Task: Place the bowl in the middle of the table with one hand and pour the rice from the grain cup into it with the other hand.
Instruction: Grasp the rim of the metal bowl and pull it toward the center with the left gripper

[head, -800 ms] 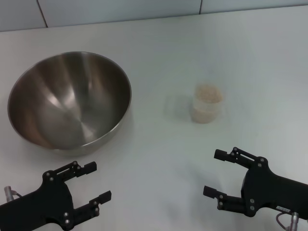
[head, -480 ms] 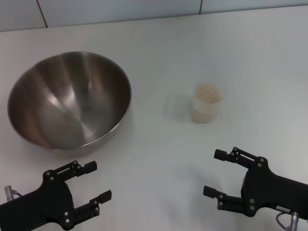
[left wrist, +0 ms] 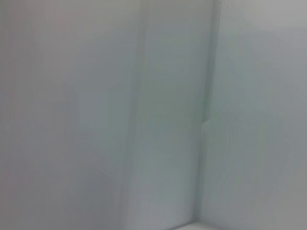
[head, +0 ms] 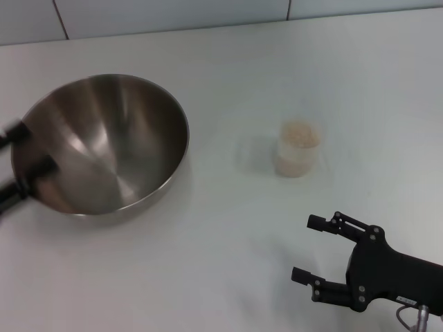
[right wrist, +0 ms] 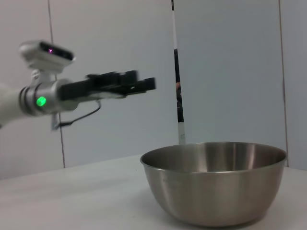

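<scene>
The steel bowl [head: 114,138] stands empty on the left of the white table [head: 228,228]. My left gripper [head: 34,147] is a blurred black shape at the bowl's left rim, fingers apart. The right wrist view shows it [right wrist: 145,85] in the air above the bowl [right wrist: 216,184], touching nothing. The grain cup [head: 297,155] stands upright to the right of the middle, filled with rice [head: 299,133]. My right gripper [head: 306,247] is open and empty near the front edge, in front of the cup. The left wrist view shows only a pale wall.
A tiled wall [head: 173,14] runs behind the table's far edge. Bare tabletop lies between the bowl and the cup. In the right wrist view, wall panels [right wrist: 225,72] stand behind the bowl.
My left gripper has left the front left of the table and swung up and away to the bowl's left rim, still blurred. The bowl, cup and right gripper have not moved.
</scene>
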